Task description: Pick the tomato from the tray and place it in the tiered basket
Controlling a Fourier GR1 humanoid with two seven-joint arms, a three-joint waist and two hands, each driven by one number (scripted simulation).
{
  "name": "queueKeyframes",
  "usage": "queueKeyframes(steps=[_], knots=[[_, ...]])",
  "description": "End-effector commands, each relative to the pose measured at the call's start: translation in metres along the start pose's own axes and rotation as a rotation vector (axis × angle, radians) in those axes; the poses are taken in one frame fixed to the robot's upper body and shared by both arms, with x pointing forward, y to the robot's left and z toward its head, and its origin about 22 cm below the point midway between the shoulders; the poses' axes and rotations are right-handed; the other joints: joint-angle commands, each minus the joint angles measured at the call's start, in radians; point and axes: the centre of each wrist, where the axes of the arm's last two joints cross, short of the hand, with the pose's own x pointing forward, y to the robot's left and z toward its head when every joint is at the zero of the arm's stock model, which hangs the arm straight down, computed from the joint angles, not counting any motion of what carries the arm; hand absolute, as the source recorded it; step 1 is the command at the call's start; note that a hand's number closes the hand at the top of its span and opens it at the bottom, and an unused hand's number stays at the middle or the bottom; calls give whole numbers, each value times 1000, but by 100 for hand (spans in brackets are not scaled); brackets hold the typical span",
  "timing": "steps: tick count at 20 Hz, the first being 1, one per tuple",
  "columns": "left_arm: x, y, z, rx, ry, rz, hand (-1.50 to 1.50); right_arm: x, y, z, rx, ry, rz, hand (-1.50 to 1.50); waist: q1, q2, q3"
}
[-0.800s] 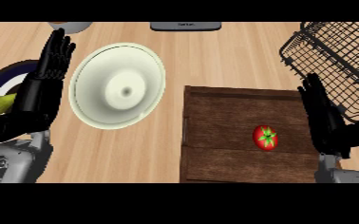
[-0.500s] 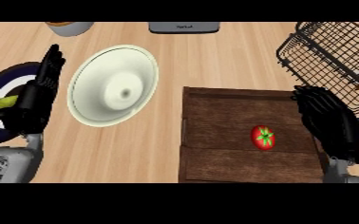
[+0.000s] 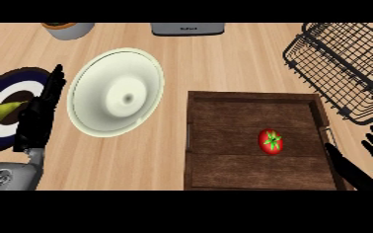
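In the head view, the tomato [image 3: 272, 141] was seen lying in the wooden tray [image 3: 218, 128], toward its 3 o'clock side. The tiered basket [image 3: 336, 66] stood at 1 o'clock. The right hand [image 3: 348, 169], at 5 o'clock, held nothing; its fingers could not be judged. The left hand [image 3: 40, 116] rested open at 9 o'clock beside the white plate [image 3: 116, 93].

I see a light wood counter [image 3: 218, 64] carrying a dark wooden tray [image 3: 218, 123] near its front edge, a pale plate [image 3: 116, 98] beside it, a wire basket [image 3: 331, 64] at the right edge, and a dark-rimmed plate [image 3: 22, 79] at the left edge.
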Motion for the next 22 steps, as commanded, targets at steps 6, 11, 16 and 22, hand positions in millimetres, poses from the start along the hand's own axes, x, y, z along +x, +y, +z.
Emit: queueKeyframes(steps=[6, 11, 16, 22], knots=[[2, -13, -3, -27, 10, 7, 0, 70, -31, 18, 286, 80, 447, -150, 31, 6, -4], [3, -12, -2, -51, 4, -3, 0, 118, -26, 16, 399, 165, 630, -150, 47, 6, -2], [7, -17, -5, -70, -5, -3, 0, 166, 5, -9, 369, 234, 644, -150, 49, 5, 0], [9, -14, -7, -37, -4, 6, 0, 156, 47, -9, 433, 361, 697, -150, 49, 4, 0]])
